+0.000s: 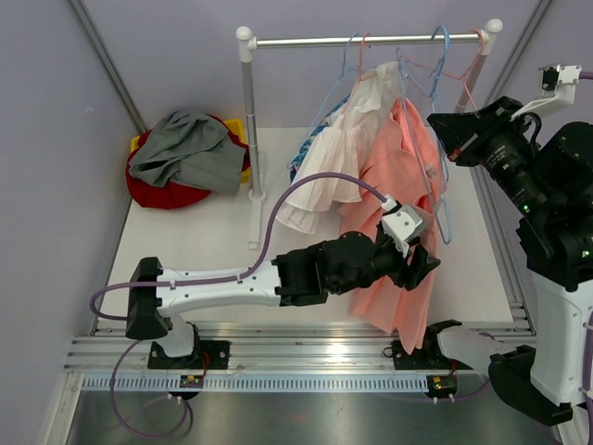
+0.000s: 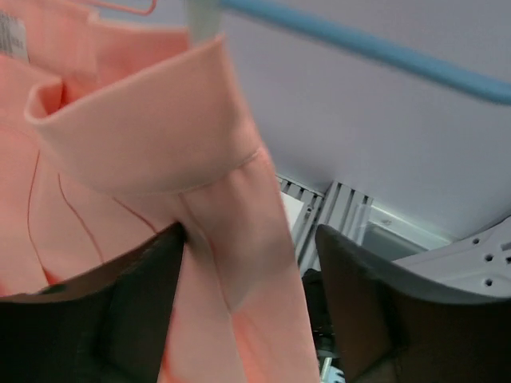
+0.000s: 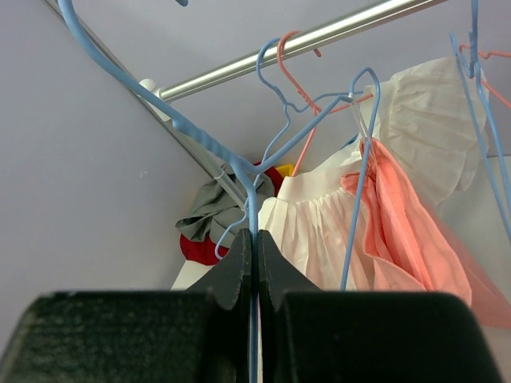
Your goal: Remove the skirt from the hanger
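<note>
A salmon-pink skirt hangs from a blue hanger on the rail. My left gripper is at the skirt's lower right part. In the left wrist view it is open, a folded band of pink fabric runs down between the jaws, and the cloth touches the left finger. The right gripper is up beside the rail's right end. In the right wrist view it is shut on the thin wire of a blue hanger.
A white pleated garment hangs left of the pink one, with more blue and pink hangers on the rail. The rack's post stands mid-table. A pile of grey and red clothes lies at the back left.
</note>
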